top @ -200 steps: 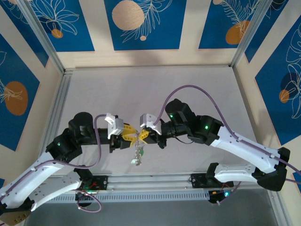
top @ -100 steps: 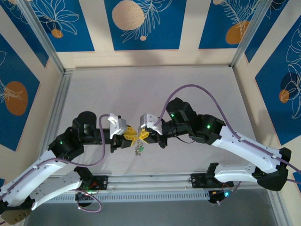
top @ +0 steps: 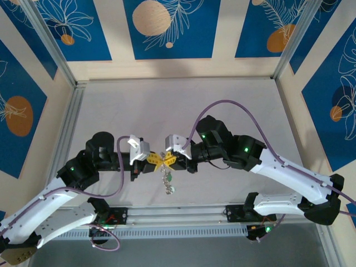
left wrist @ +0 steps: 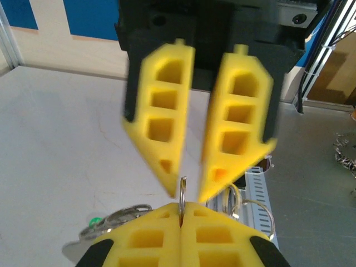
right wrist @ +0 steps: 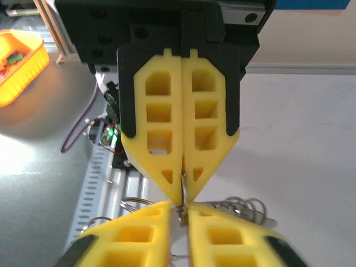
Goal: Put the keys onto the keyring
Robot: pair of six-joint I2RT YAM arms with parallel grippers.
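Observation:
Over the table's near middle my two grippers meet tip to tip. My left gripper [top: 158,162] [left wrist: 182,204] is shut on the keyring [left wrist: 182,188], a thin silvery wire seen edge-on. My right gripper [top: 169,160] [right wrist: 179,207] stands slightly open, with the keyring [right wrist: 182,214] in the gap between its fingers. The keys [top: 168,182] hang in a bunch under the two grippers. In the left wrist view the keys [left wrist: 111,218] show a small green head. In the right wrist view, looped wire and keys [right wrist: 250,209] lie behind my right fingers.
A slotted aluminium rail [top: 178,214] runs along the near edge, between the arm bases. A purple cable [top: 233,105] arcs over the right arm. An orange tray [right wrist: 16,61] sits off the table behind the left arm. Walls close in the table's far end and both sides.
My left gripper has closed onto the keyring and my right gripper has eased open. The keys, drawn up half a second ago, now hang lower. The arms have barely moved.

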